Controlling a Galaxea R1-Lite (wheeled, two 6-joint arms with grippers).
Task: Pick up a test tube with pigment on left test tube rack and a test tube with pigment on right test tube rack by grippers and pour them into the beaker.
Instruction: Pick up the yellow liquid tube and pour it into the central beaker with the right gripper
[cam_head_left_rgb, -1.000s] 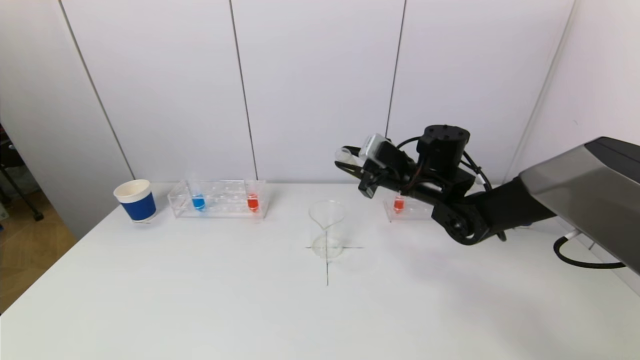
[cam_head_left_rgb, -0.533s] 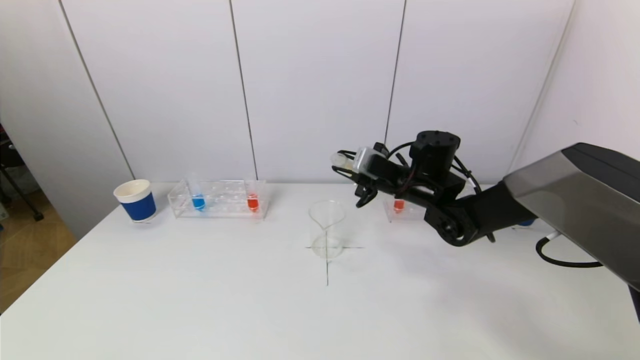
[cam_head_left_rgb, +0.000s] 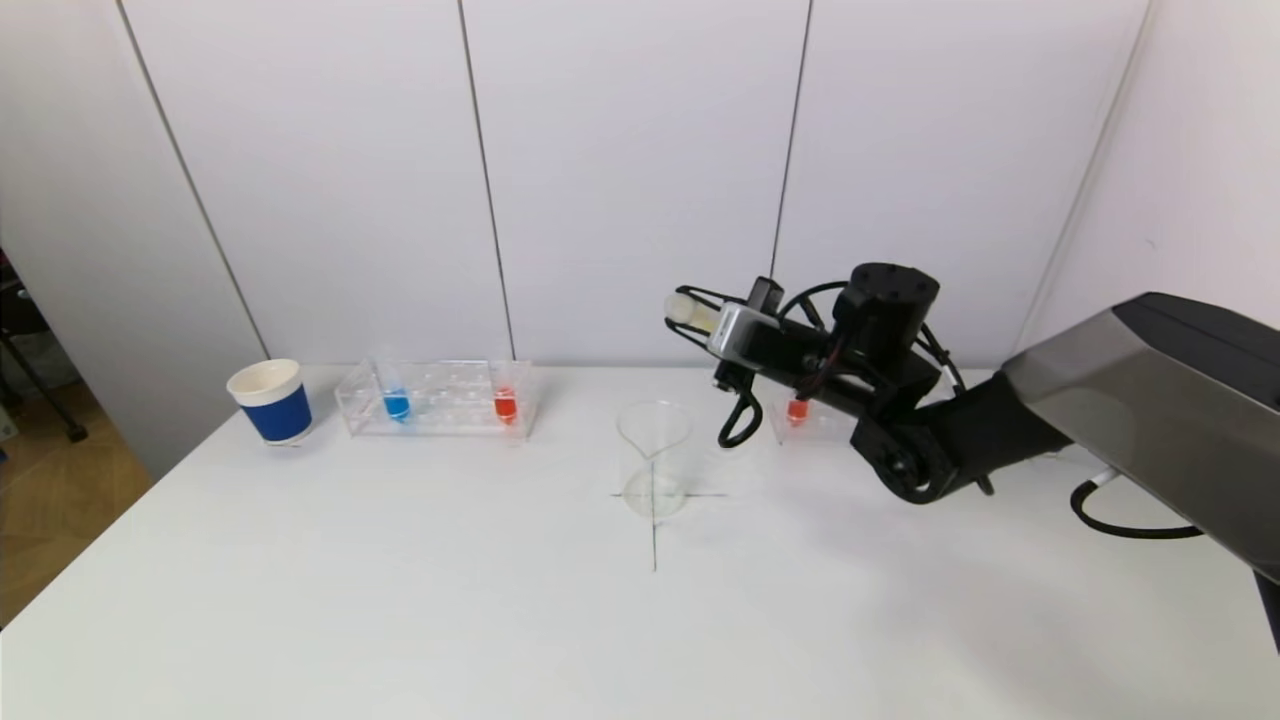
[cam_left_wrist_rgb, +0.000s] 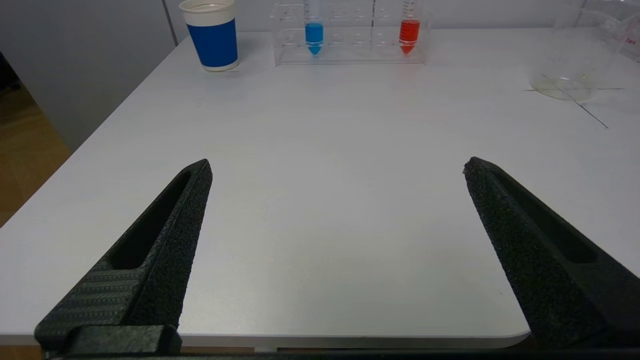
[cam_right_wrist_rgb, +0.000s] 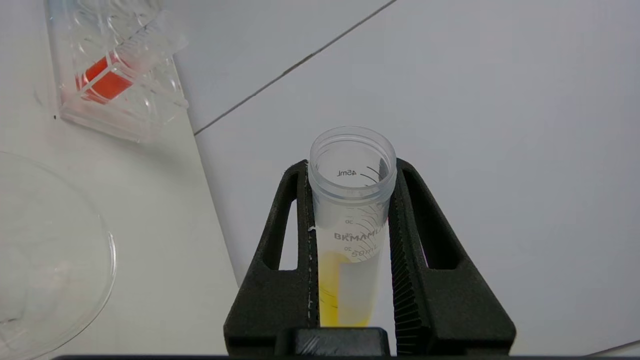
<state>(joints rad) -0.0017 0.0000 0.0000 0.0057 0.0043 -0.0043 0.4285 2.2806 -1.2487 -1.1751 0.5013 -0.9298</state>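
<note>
My right gripper (cam_head_left_rgb: 697, 312) is shut on a clear test tube (cam_head_left_rgb: 688, 308) with yellow pigment in its lower end (cam_right_wrist_rgb: 345, 295). The tube lies nearly level, its open mouth (cam_right_wrist_rgb: 351, 150) pointing left, above and just right of the empty glass beaker (cam_head_left_rgb: 655, 455). The left rack (cam_head_left_rgb: 440, 398) holds a blue tube (cam_head_left_rgb: 397, 403) and a red tube (cam_head_left_rgb: 506, 404). The right rack (cam_head_left_rgb: 815, 425) holds a red tube (cam_head_left_rgb: 797, 410). My left gripper (cam_left_wrist_rgb: 337, 170) is open and empty, high over the table's near left edge, out of the head view.
A blue-and-white paper cup (cam_head_left_rgb: 272, 400) stands left of the left rack. A black cross (cam_head_left_rgb: 655, 520) is drawn on the white table (cam_head_left_rgb: 400, 600) under the beaker. A black cable (cam_head_left_rgb: 1140, 520) lies at the right edge. A wall stands close behind.
My right wrist has rolled with the tube in its grip, and the tube's mouth dipped and rose again. It stays above and right of the beaker. The left gripper shows no change.
</note>
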